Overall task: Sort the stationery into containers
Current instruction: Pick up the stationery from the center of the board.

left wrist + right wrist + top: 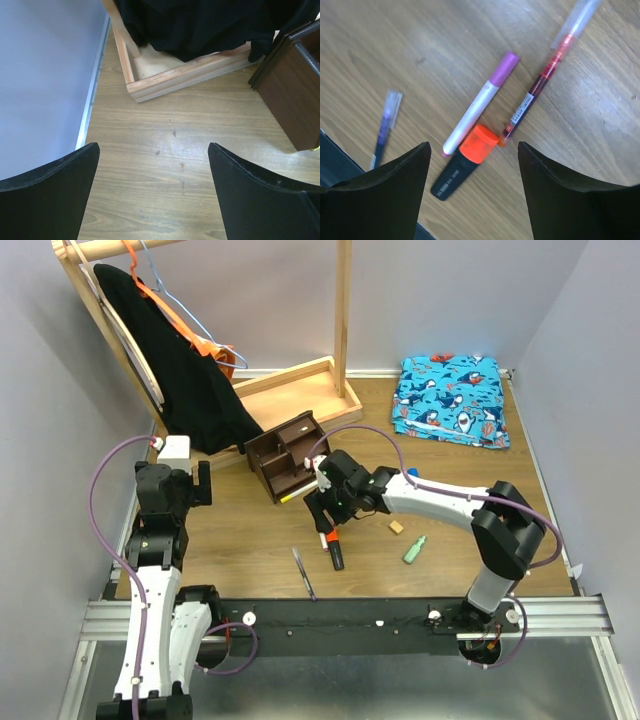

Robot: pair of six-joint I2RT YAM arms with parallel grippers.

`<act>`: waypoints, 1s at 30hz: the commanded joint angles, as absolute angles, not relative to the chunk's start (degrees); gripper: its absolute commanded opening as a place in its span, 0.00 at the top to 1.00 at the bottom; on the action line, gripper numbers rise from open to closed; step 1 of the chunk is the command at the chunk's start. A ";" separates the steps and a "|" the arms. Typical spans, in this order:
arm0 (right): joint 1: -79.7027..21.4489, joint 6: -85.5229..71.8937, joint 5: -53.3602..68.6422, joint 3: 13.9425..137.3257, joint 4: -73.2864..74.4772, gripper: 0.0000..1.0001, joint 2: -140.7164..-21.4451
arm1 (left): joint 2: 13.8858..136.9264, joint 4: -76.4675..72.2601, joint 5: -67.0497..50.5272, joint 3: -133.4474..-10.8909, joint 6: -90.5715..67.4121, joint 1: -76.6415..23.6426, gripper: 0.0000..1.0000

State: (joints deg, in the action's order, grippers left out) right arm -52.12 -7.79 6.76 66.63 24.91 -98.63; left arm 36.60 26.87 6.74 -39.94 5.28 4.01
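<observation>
R jaws wide apart, hovering over black-orange marker (pixel 465 162), pink-white marker (pixel 480 102) & red pen (pixel 540 87), all flat on tabletop (pixel 395 50) near organiser (pixel 285 455). Purple-grey pen (pixel 385 125) close by. L jaws apart too, nothing btwn, beside organiser.

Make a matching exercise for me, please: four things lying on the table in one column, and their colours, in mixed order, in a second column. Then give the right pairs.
Column one:
1. eraser cube
2. highlighter
3. thick marker
4. folded cloth

Column two:
A. mint green
B. black with an orange cap
C. tan
D. blue with a shark print

Right pairs: 1-C, 2-A, 3-B, 4-D.
</observation>
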 commanded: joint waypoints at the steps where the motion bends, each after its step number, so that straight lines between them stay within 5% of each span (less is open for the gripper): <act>1: -52.21 -24.86 -1.66 68.55 28.73 0.23 -101.60 | 34.98 29.62 7.74 -42.27 6.68 3.96 0.01; 12: -52.56 -31.99 -0.35 66.97 29.00 0.40 -103.27 | 34.45 29.10 5.71 -40.96 9.40 3.96 0.01; 30: -52.82 -33.84 -0.35 64.34 29.88 0.42 -107.05 | 35.07 27.34 5.01 -39.46 7.21 4.04 0.01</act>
State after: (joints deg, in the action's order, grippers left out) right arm -52.42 -32.82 0.47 66.04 28.67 -104.29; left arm 35.31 28.42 6.57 -40.47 8.01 4.01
